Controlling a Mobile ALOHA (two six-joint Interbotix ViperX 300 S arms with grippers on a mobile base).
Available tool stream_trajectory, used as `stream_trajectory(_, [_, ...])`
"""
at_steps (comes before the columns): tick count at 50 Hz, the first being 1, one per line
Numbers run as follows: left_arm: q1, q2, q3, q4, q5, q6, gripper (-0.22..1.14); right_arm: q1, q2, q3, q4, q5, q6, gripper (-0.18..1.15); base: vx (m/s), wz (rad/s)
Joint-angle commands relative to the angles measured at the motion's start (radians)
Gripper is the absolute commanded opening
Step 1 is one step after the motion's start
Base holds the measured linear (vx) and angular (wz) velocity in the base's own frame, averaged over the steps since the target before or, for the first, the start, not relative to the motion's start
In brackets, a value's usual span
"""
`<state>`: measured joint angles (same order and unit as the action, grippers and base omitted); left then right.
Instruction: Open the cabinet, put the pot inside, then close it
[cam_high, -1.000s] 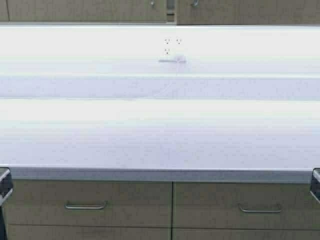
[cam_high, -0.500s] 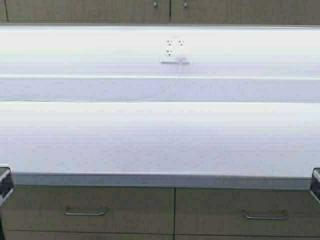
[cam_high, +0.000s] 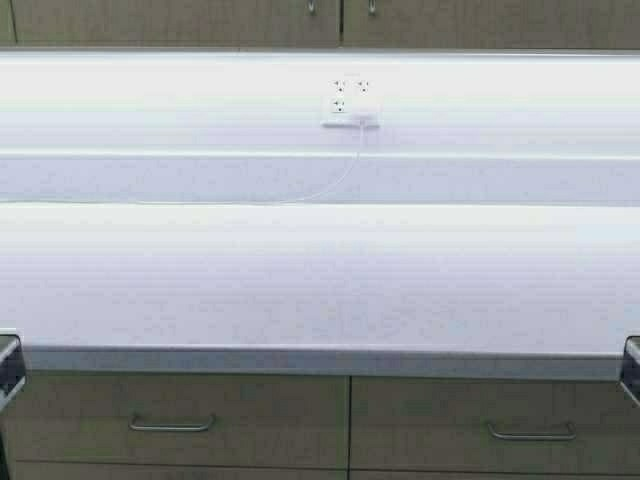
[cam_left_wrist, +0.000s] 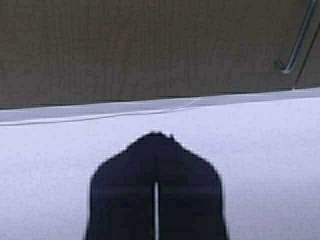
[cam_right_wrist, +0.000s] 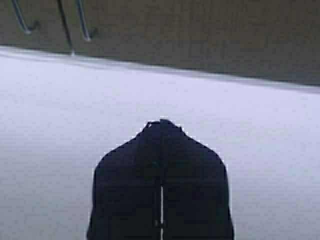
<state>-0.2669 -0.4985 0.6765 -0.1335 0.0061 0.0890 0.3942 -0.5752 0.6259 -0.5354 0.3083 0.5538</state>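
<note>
Moved: nothing since a moment ago.
Cabinet (cam_high: 340, 20): doors shut, ahead of both grippers.
Left gripper (cam_left_wrist: 156, 137), right gripper (cam_right_wrist: 161, 122): jaws pressed together.

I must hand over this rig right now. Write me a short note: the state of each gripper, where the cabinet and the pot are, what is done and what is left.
Left gripper: shut, holding nothing, above the white counter.
Right gripper: shut, holding nothing, above the same counter.
Cabinet: on the wall beyond the counter, both doors closed, the two steel handles at the meeting edges.
Pot: in none of the views, so its place is unknown.
Also there: a wall socket with a white cable, and drawers under the counter.
Done: nothing that shows.
Left: open the cabinet, find the pot and put it inside, close the doors.
</note>
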Motion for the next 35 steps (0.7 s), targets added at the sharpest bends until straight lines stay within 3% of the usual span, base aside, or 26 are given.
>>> stream_trajectory(1, [0.002, -0.012, -0.005, -0.002, -0.005, -0.003, 0.04, 0.002, -0.008, -0.011, 0.002, -0.003, 0.002, 0.07, 0.0, 0.0])
stream_trajectory(35, [0.002, -0.011, -0.003, -0.002, -0.006, -0.003, 0.04, 0.003, -0.008, 0.015, 0.002, -0.003, 0.002, 0.07, 0.0, 0.0])
